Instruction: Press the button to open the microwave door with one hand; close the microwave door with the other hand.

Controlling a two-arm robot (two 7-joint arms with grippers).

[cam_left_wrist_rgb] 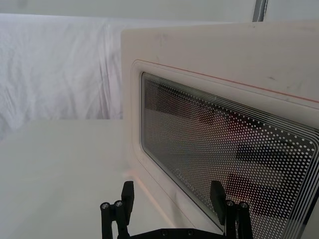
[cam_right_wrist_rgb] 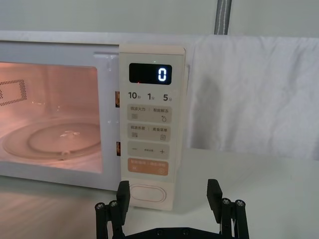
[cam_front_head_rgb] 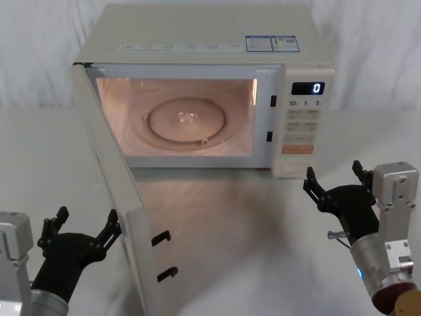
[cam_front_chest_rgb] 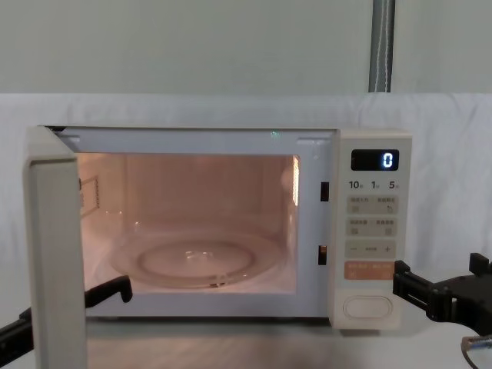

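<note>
Low in the head view's left corner, the left gripper [cam_front_head_rgb: 82,227] waits with fingers spread, holding nothing, just beside the swung-out door [cam_front_head_rgb: 112,197]. It should push flat on the door's outside, slowly, until it clicks.

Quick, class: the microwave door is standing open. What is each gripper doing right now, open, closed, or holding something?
Left gripper: open, empty, just outside the open microwave door.
Right gripper: open, empty, in front of the button.
</note>
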